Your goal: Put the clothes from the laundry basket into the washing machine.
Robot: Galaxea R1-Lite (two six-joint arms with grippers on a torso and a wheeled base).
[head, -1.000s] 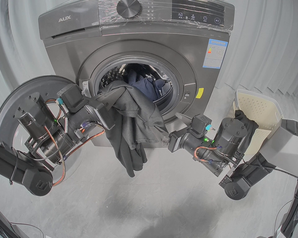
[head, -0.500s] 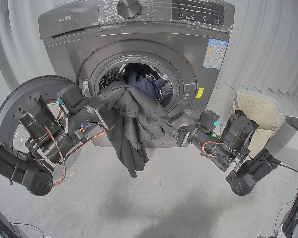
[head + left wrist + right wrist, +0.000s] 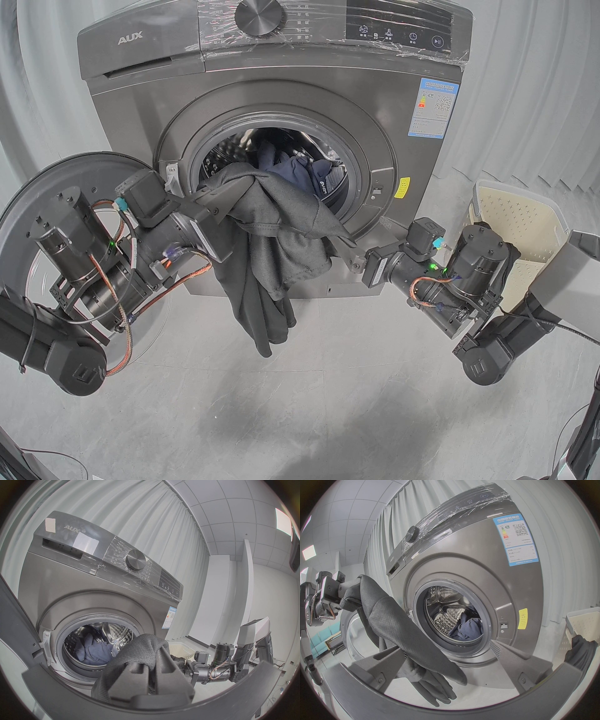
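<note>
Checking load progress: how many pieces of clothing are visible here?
3. A grey garment hangs from the left gripper before the drum, a navy garment lies in the drum, a dark garment drapes over the basket rim. More may be hidden.

both arms are matte black, with fat cylindrical joints and boxy wrist blocks. left of the washing machine [image 3: 275, 94], the left arm [image 3: 94, 262] carries an orange braided cable [image 3: 130, 337] and a teal connector [image 3: 120, 204]. to the machine's right, the right arm [image 3: 462, 275] shows green lights [image 3: 432, 267] and a pale grey upper link [image 3: 565, 281].
</note>
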